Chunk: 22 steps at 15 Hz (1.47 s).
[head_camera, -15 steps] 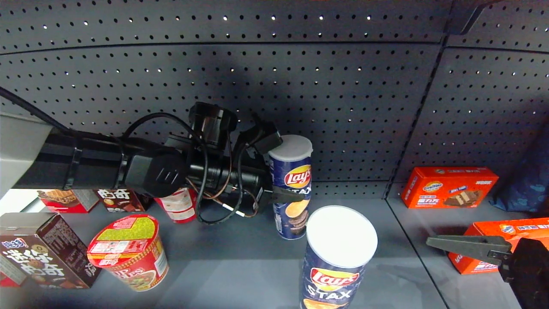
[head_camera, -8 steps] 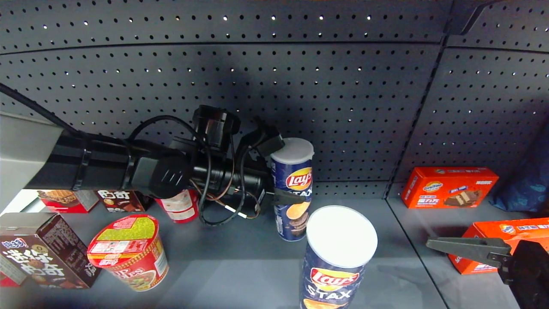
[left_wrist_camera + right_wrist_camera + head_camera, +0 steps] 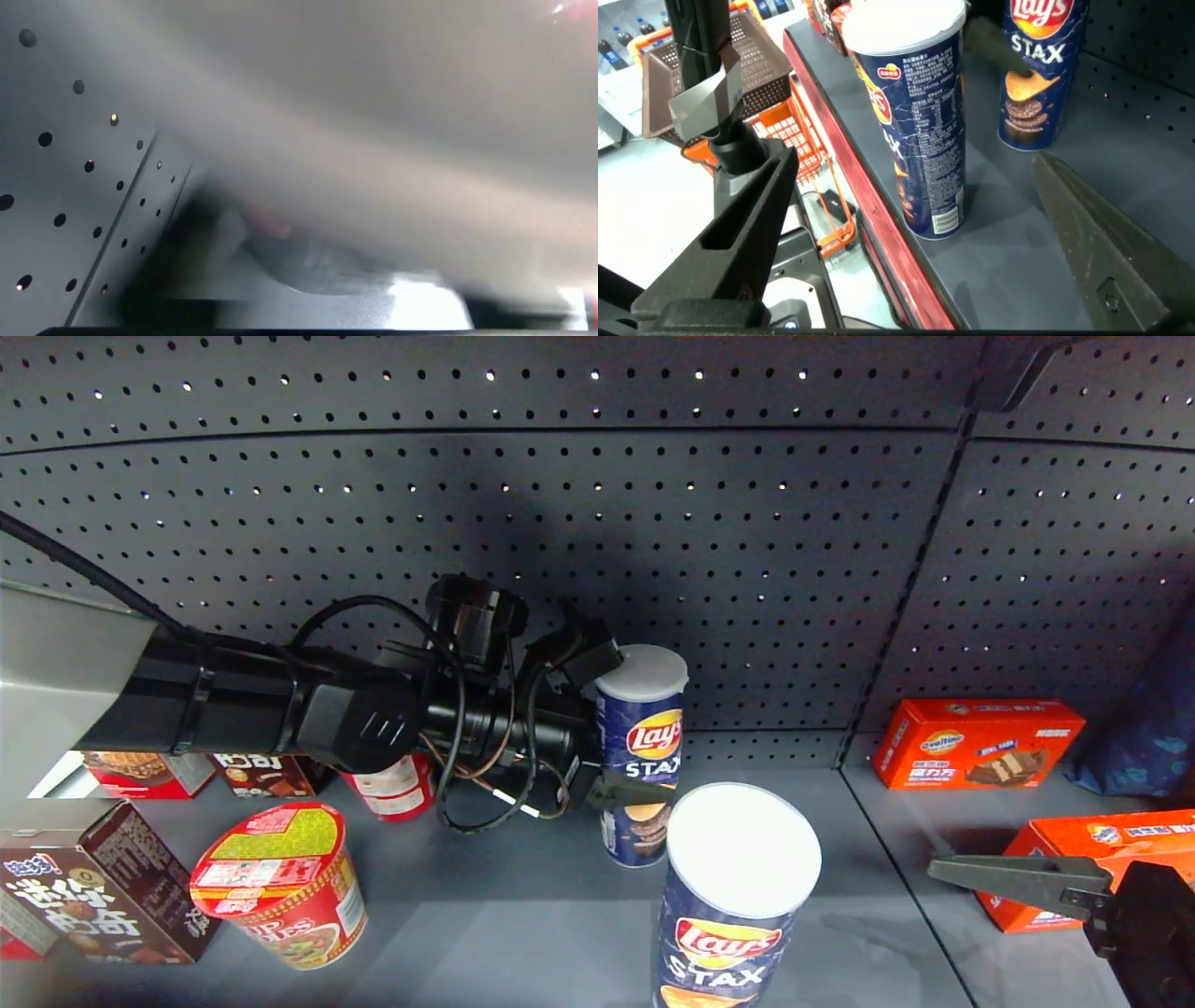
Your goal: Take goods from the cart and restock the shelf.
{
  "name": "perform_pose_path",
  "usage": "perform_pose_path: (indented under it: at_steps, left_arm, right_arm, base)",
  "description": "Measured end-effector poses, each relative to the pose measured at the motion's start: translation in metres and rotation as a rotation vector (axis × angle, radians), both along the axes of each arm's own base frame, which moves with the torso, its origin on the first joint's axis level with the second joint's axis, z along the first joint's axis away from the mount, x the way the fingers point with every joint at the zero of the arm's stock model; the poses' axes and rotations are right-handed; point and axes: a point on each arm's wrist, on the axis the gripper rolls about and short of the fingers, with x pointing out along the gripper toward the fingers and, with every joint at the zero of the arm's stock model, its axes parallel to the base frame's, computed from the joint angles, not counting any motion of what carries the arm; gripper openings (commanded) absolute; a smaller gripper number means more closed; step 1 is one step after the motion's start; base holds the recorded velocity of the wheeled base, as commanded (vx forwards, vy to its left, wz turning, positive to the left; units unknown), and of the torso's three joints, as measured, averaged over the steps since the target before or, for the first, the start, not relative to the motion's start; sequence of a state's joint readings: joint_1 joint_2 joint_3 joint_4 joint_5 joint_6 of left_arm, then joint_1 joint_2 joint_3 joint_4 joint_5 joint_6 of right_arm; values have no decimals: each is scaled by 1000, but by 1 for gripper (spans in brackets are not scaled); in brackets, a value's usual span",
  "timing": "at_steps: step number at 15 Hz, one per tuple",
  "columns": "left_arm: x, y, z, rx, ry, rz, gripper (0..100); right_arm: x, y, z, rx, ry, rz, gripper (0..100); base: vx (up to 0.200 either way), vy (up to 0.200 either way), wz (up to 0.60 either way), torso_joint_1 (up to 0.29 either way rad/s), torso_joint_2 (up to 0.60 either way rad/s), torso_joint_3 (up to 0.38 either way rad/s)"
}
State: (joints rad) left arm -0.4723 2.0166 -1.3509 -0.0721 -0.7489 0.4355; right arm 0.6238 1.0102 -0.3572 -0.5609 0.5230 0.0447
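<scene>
The left gripper (image 3: pixel 624 726) was opening around the rear chip can (image 3: pixel 644 709), one finger near its white lid and one across its lower label. The can stood upright near the pegboard back (image 3: pixel 653 523). Its base touched the shelf (image 3: pixel 523 915). The front chip can (image 3: pixel 738 896) stood just ahead of it, close to the shelf's red front lip (image 3: pixel 868 243). Bare deck lay between that can and the noodle cup (image 3: pixel 280 887), and behind toward the orange box (image 3: pixel 980 742). The right gripper (image 3: pixel 910 187) hung wide open and empty, beside the front can. The orange cart (image 3: pixel 805 154) sat below. Both cans wore dark blue labels with a red-and-yellow emblem
</scene>
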Motion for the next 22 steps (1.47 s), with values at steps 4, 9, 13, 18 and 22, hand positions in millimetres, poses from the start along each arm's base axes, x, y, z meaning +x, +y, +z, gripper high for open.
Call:
perform_pose_path:
  at_steps: [4,9,13,18,22]
  left_arm:
    - [0,0,0,1,1,1,100]
    - [-8,7,3,4,1,5,100]
    - [-25,21,14,0,-6,18,100]
    - [-49,52,26,-3,-13,71,100]
    - [-64,78,44,-22,-57,136,100]
  right_arm:
    - [0,0,0,0,1,-1,100]
    - [1,-1,-5,-6,26,-10,100]
    - [0,-4,-14,11,80,-20,100]
    - [0,-9,-24,-3,110,-40,100]
    - [5,-7,-9,21,68,-66,100]
  base:
    - [0,0,0,0,0,0]
    - [0,0,0,0,0,0]
    - [0,0,0,0,0,0]
    - [0,0,0,0,0,0]
    - [0,0,0,0,0,0]
